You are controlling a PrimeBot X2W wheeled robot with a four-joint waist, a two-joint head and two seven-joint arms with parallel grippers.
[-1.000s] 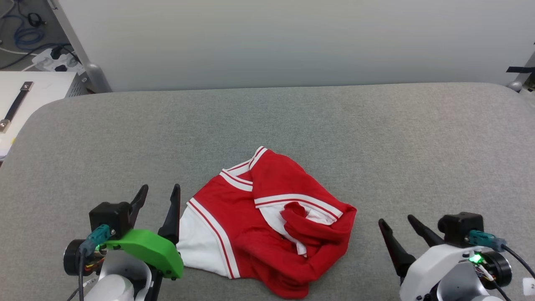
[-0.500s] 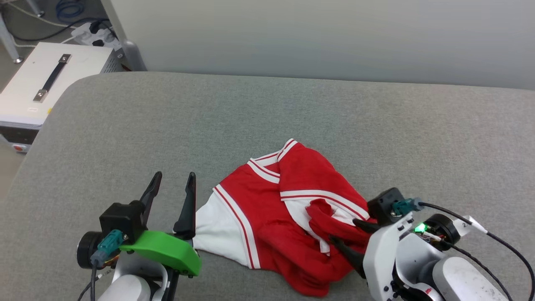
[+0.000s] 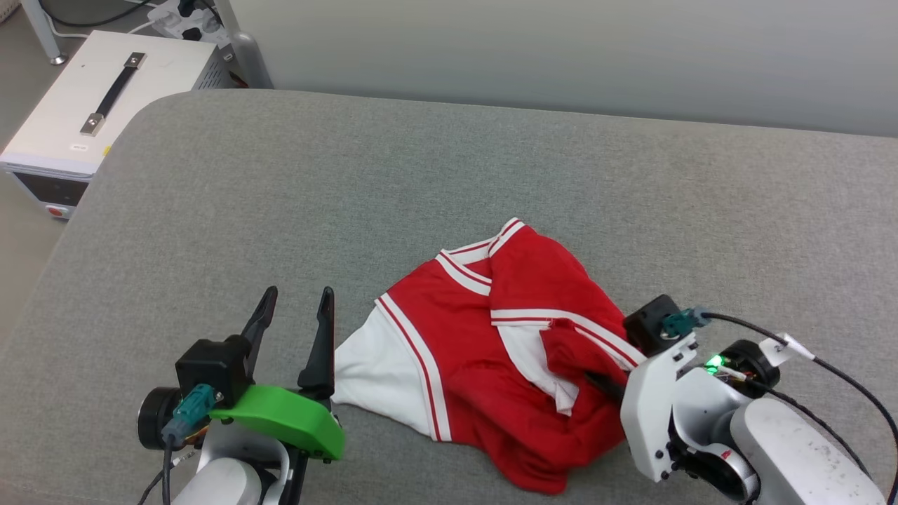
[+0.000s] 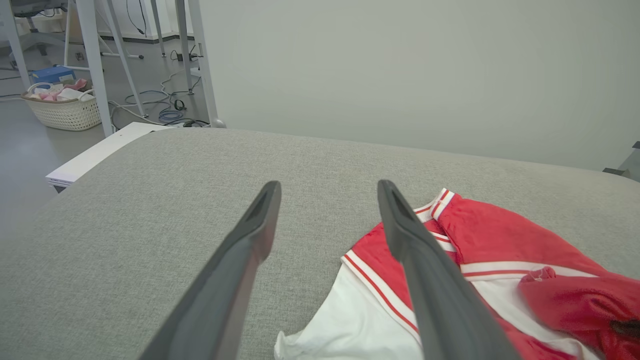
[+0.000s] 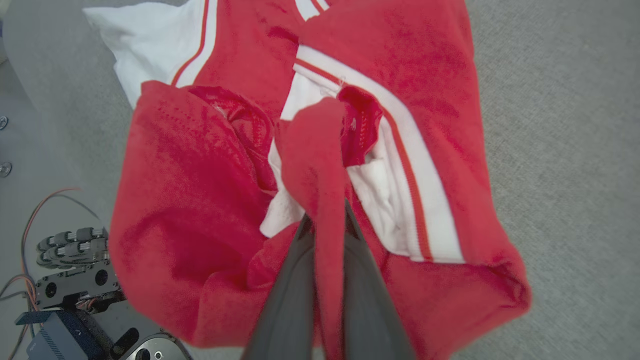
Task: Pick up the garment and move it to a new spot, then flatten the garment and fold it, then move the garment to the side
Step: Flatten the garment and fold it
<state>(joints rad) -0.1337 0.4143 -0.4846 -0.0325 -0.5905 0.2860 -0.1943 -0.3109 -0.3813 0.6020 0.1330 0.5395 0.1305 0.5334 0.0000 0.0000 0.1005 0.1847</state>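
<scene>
Red fold of the garment (image 3: 491, 337) clamped in the right pincer (image 5: 327, 220), fingers closed tight on the cloth at the heap's right-hand near edge. Rest of it crumpled on the grey table (image 3: 280, 196), front middle, white sleeve spread flat toward the left side. Left pincer (image 3: 298, 293) spread wide, held above the table just beside that white sleeve, its right finger nearest the sleeve's edge.
</scene>
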